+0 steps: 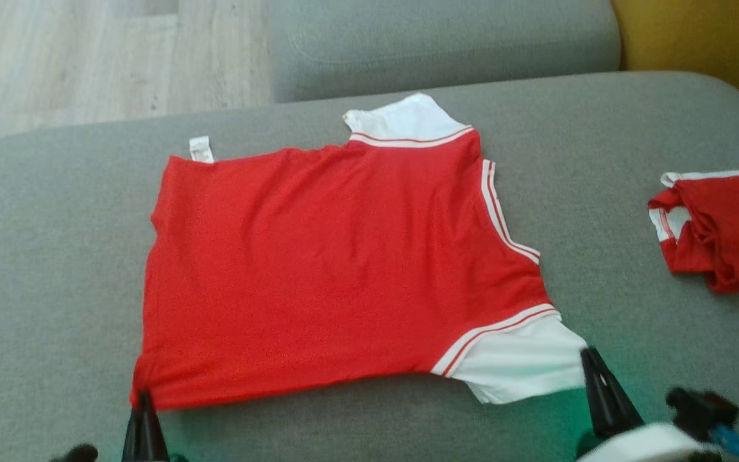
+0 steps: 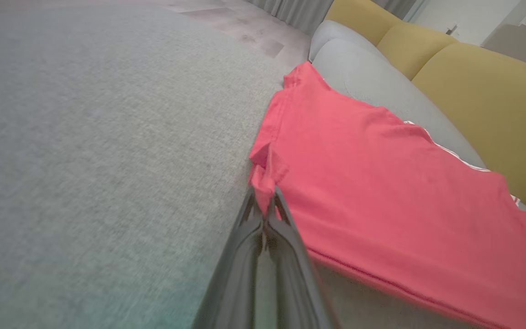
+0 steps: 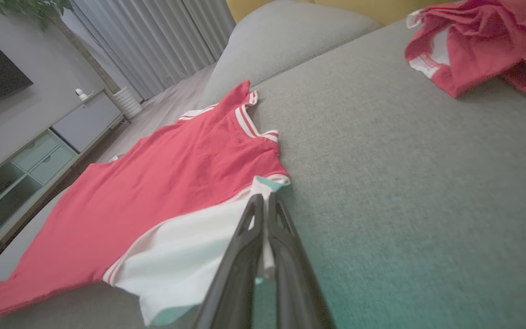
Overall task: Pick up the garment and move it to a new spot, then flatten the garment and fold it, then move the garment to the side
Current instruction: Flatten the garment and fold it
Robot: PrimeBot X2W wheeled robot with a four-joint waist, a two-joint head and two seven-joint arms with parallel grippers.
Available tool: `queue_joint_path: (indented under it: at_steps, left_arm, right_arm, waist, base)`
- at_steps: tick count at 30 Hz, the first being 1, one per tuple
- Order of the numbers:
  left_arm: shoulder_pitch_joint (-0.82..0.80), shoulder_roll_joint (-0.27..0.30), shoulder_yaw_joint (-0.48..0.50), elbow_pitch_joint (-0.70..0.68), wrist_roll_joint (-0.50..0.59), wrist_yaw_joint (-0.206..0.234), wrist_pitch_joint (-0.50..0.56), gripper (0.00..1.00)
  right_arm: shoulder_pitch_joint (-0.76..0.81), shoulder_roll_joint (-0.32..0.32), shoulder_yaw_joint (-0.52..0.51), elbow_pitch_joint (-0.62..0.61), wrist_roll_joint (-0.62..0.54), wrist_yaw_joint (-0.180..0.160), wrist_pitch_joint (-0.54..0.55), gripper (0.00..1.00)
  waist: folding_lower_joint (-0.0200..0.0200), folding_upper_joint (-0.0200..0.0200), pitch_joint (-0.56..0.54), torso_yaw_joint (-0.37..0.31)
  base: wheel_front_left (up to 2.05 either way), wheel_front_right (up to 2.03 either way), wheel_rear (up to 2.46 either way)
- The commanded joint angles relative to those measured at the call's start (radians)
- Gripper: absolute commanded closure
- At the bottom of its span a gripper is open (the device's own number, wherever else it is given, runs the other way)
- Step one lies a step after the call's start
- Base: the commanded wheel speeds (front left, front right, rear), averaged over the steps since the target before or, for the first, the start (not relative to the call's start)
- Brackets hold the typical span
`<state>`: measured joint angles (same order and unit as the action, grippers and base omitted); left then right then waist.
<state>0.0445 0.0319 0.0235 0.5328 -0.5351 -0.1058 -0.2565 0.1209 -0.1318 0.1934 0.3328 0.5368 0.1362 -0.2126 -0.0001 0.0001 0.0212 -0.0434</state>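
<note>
The left gripper [image 2: 265,203] clamps the red hem corner of the shirt [image 1: 331,263], the right gripper [image 3: 265,201] its white sleeve; a second shirt [image 1: 722,224], crumpled, lies well apart on the cushion [image 1: 36,269].

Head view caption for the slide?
Left tool and right tool pinch near corners of a red-and-white T-shirt spread on a grey cushion; a crumpled red garment lies apart.

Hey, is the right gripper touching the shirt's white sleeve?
Touching. The right wrist view shows the right gripper shut on the white sleeve, fabric pinched between its jaws.
</note>
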Motion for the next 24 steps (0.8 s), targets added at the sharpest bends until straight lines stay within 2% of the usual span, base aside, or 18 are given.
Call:
queue_joint_path:
  at_steps: [1, 10, 16, 24]
  left_arm:
    - [-0.075, 0.018, 0.016, -0.029, 0.006, -0.003, -0.005, 1.00]
    - [-0.264, 0.018, -0.024, 0.036, 0.051, -0.013, -0.005, 1.00]
    - [-0.389, 0.018, 0.003, 0.123, 0.075, 0.004, -0.005, 1.00]
    - [-0.487, 0.018, 0.031, 0.171, 0.095, 0.023, -0.005, 1.00]
  right_arm:
    - [-0.088, -0.012, 0.028, -0.042, 0.001, -0.006, 0.007, 1.00]
    - [-0.330, -0.003, 0.039, -0.004, -0.007, -0.006, 0.040, 1.00]
    - [-0.507, 0.006, 0.065, 0.127, -0.037, -0.006, 0.033, 1.00]
    - [-0.674, 0.016, 0.055, 0.328, -0.079, -0.006, -0.012, 1.00]
  waist:
    - [0.0001, -0.0001, 0.018, -0.006]
    - [0.0001, -0.0001, 0.096, 0.004]
    - [0.0001, -0.0001, 0.136, 0.018]
    - [0.0001, -0.0001, 0.166, 0.038]
  base:
    - [0.00, 0.00, 0.00]
    - [0.00, 0.00, 0.00]
    - [0.00, 0.00, 0.00]
    - [0.00, 0.00, 0.00]
